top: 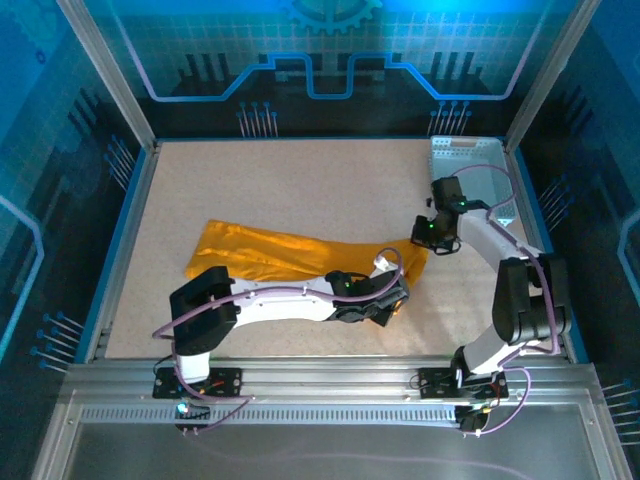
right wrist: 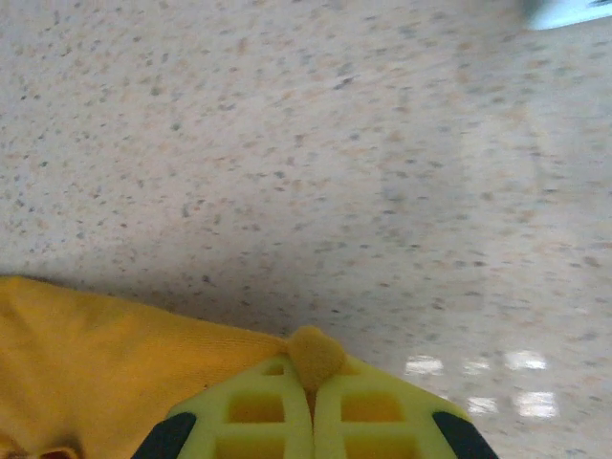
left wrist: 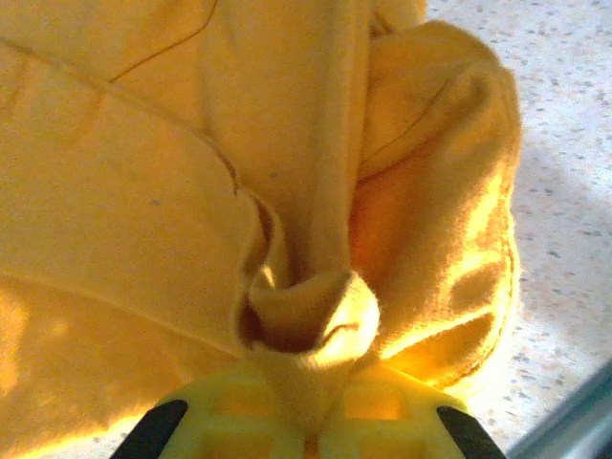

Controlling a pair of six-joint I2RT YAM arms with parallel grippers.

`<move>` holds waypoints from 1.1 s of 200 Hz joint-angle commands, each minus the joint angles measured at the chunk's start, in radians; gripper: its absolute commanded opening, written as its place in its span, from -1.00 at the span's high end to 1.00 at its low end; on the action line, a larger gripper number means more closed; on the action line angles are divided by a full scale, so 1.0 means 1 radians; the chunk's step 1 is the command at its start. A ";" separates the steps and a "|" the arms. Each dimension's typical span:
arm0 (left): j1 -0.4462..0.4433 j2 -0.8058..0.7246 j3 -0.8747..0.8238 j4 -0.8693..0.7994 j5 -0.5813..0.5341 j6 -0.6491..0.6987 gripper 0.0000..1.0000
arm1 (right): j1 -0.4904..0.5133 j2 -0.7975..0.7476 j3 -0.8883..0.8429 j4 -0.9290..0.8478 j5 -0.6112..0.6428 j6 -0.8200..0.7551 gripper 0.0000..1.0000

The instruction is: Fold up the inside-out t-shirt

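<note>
while the inside-out t-shirt [top: 265,255] is lying stretched across the middle of the table [top: 300,180], the left gripper [left wrist: 308,411] is pinching a bunched fold at its near right end, and the right gripper [right wrist: 312,378] is clamping its corner toward the table's right edge.

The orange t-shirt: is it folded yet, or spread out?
Not folded: the t-shirt lies bunched in a rumpled strip on the table. The left fingers and right fingers each pinch it.
</note>
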 commanded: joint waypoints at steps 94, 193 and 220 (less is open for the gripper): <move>0.012 -0.135 0.023 0.099 0.034 -0.129 0.86 | 0.109 -0.037 0.345 -0.262 0.060 -0.075 1.00; 0.160 -0.588 -0.437 0.144 -0.091 -0.308 0.86 | 0.464 0.331 0.866 -0.428 0.205 -0.020 1.00; 0.226 -0.716 -0.549 0.147 -0.085 -0.337 0.85 | 0.526 0.467 1.053 -0.484 0.225 -0.015 1.00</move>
